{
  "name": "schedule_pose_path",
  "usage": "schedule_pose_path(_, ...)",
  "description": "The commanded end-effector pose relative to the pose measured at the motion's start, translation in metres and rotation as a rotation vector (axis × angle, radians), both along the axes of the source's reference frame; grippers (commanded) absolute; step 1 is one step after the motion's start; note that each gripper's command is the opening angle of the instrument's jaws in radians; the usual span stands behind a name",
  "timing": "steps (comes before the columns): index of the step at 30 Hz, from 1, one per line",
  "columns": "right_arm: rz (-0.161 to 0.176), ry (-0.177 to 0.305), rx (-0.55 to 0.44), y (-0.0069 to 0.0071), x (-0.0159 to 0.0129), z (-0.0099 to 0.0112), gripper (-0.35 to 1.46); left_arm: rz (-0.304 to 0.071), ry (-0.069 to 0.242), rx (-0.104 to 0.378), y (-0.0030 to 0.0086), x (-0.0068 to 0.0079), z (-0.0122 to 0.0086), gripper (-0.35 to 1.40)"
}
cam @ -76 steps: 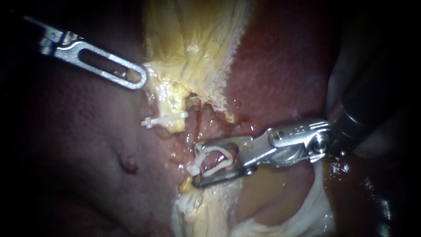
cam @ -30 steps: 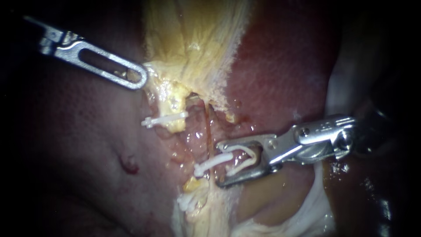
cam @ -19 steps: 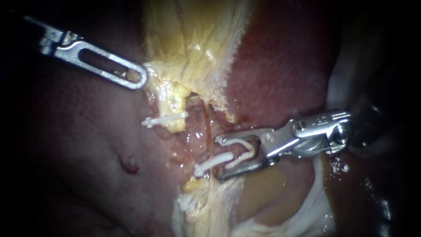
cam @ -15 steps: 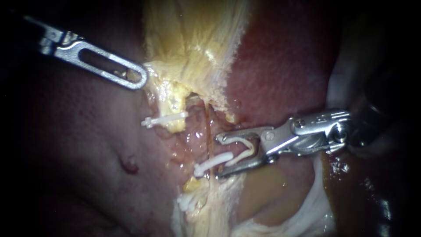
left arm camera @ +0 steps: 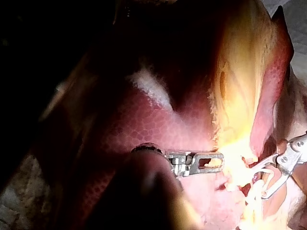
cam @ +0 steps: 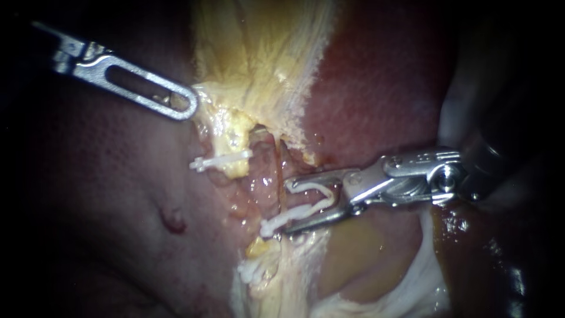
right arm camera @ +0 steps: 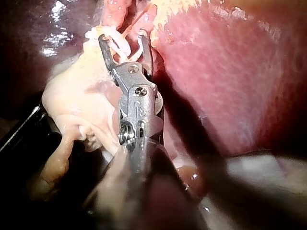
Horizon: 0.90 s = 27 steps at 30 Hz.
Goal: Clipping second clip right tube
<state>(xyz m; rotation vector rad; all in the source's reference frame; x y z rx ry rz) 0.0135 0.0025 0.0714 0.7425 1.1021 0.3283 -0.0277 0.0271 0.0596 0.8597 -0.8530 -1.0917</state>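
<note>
Moving the open jaws left toward the tube is the new thing here. The right instrument (cam: 287, 206) comes in from the middle right of the frame. Its two jaws are about as far apart as they were half a second ago. They are still wide open and hold the new clip (cam: 294, 213) between them.

That clip was bent open like a wide hook, and its two white arms are still spread apart. The right tube (cam: 279, 171) is a thin orange string just right of the middle. It runs down just left of the arms, and a clip already placed on it pokes out past it toward the left. So I think the clip is still open and not yet around the tube.

An older clip (cam: 250, 272) sits lower, near the bottom middle. The left instrument (cam: 187, 105) in the upper left has not moved. Its jaws lie together, pinching the edge of the yellow tissue (cam: 259, 59). I think a move further left comes next, to bring the open clip around the tube.
</note>
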Motion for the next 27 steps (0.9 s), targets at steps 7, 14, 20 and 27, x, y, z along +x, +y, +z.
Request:
schedule_pose_path(7,0.003,0.013,0.021,-0.0001,0.0011,0.0004,0.50,0.000,0.000,0.000,0.0000,0.0000,0.0000,-0.35)
schedule_pose_path(14,-0.004,0.042,0.060,-0.0003,0.0025,0.0007,0.50,0.000,0.000,0.000,0.0000,0.0000,0.0000,-0.35)
schedule_pose_path(20,0.007,0.068,0.092,-0.0003,0.0032,0.0008,0.50,0.000,0.000,0.000,0.0000,0.0000,0.0000,-0.35)
schedule_pose_path(27,0.025,0.108,0.134,-0.0002,0.0029,0.0000,0.50,0.000,0.000,0.000,0.0000,0.0000,0.0000,-0.35)
